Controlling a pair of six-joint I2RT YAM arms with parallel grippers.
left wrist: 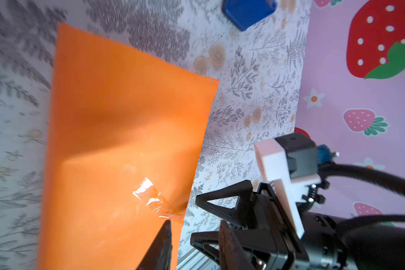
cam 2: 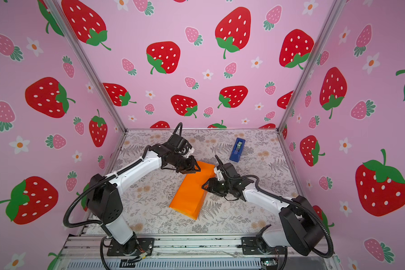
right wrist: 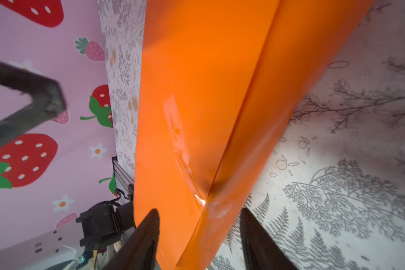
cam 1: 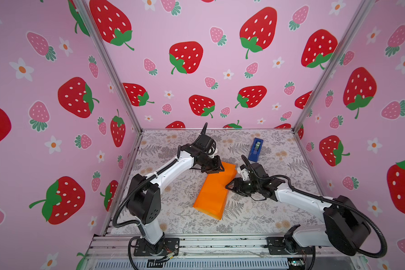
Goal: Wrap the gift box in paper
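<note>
The orange paper (cam 1: 214, 191) (cam 2: 189, 194) lies folded into a long flat parcel on the floral table covering. The gift box is hidden under it. A strip of clear tape (left wrist: 150, 194) (right wrist: 175, 131) crosses the paper's overlapping edge. My left gripper (cam 1: 219, 169) (cam 2: 194, 168) (left wrist: 194, 224) hovers over the parcel's far end, open and holding nothing. My right gripper (cam 1: 228, 187) (cam 2: 204, 185) (right wrist: 200, 215) is at the parcel's right long side, open. Its fingers stand apart on either side of the taped fold, and one is clear of the paper (right wrist: 197, 81).
A bright-blue tape dispenser (cam 1: 255, 149) (cam 2: 237, 149) (left wrist: 248, 11) stands at the back right. Pink strawberry walls close in three sides. An aluminium rail (cam 1: 197, 243) with both arm bases runs along the front edge.
</note>
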